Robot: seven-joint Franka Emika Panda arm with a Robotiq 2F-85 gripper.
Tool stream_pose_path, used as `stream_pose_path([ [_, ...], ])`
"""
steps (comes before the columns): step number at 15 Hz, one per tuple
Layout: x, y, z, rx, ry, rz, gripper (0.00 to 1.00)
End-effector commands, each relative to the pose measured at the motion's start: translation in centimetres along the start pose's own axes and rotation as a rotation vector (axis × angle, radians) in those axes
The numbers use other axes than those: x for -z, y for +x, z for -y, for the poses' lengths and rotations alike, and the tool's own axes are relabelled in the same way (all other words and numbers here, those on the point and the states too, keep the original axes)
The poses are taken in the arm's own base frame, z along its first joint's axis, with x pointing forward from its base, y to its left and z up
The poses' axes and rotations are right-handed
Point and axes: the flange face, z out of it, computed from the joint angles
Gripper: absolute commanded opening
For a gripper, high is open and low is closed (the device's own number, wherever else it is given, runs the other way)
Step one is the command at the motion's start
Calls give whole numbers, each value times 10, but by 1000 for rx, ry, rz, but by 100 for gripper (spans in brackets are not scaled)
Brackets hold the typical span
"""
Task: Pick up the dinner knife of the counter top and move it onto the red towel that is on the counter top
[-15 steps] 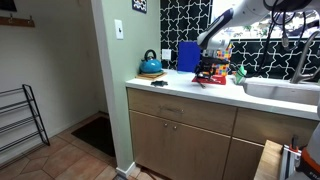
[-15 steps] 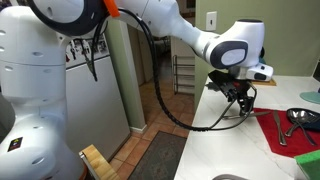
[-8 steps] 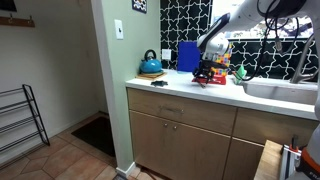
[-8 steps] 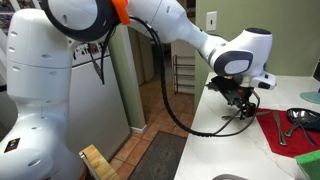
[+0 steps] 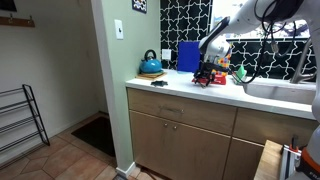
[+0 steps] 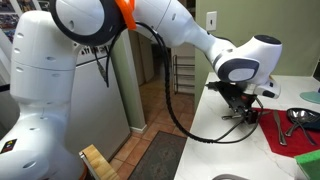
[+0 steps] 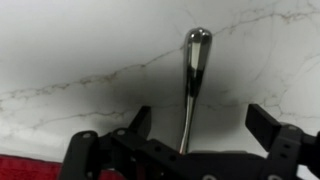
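The pincer (image 7: 200, 116) sits low over the white table (image 7: 80, 50), its jaws spread wide and gripping nothing. The dinner knife (image 7: 192, 80) lies on the table between them, touching neither. Its rounded handle end shows, but the rest vanishes under the pincer's body. Only a corner of the red towel (image 7: 25, 166) peeks in, near the knife. In the first exterior view the knife is too small to make out.

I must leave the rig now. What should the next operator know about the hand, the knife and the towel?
Hand: open, low over the counter top, with one finger on each side of the dinner knife.
Dinner knife: appears to lie on the counter top, not gripped.
Red towel: close beside the hand; no knife moved onto it yet.
Done: hand lined up on the knife.
Left: close, lift, carry to the towel, release.
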Motion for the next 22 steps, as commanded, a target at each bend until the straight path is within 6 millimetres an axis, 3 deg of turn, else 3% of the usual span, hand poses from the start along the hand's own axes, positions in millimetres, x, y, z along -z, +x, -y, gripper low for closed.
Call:
stream_pose_path([
  [1, -13, 7, -9, -1, 34, 28, 100],
  [11, -25, 18, -15, -28, 14, 83, 98],
  [12, -24, 19, -15, -28, 14, 86, 82],
  [13, -24, 20, -16, -27, 14, 86, 73],
  [14, -23, 20, -15, -25, 14, 88, 72],
  [22, -12, 26, -6, -3, 16, 80, 12],
])
